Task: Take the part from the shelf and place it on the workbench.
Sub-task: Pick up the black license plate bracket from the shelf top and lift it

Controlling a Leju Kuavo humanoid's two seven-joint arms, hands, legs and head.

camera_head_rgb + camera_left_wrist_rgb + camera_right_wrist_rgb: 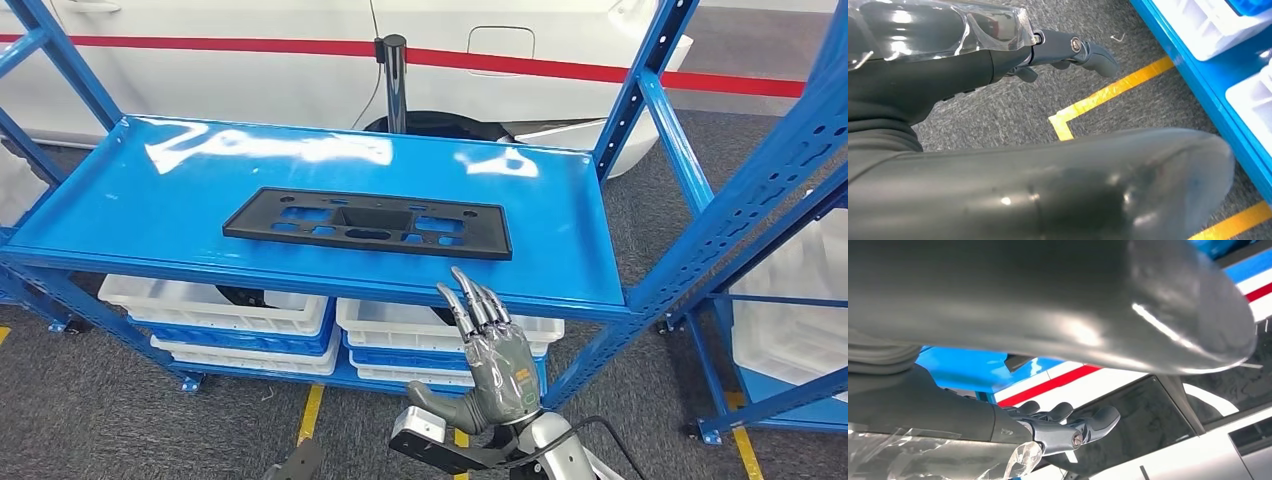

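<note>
Black part (367, 222) beyond right fingers (472, 300)

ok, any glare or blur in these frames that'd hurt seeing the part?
Head view: white glare streaks on the blue shelf behind the black part, which stays sharp. Left wrist view: sharp, with the left hand over the floor. Right wrist view: the right hand is in shadow, with highlights on a soft grey cover above.

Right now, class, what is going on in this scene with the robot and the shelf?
A humanoid robot faces a blue shelf where a flat black part lies untouched. Its right hand is raised just below the shelf's front edge, fingers straight and holding nothing. Its left hand hangs low over the grey floor, also holding nothing. The part has not been picked up yet.
</note>
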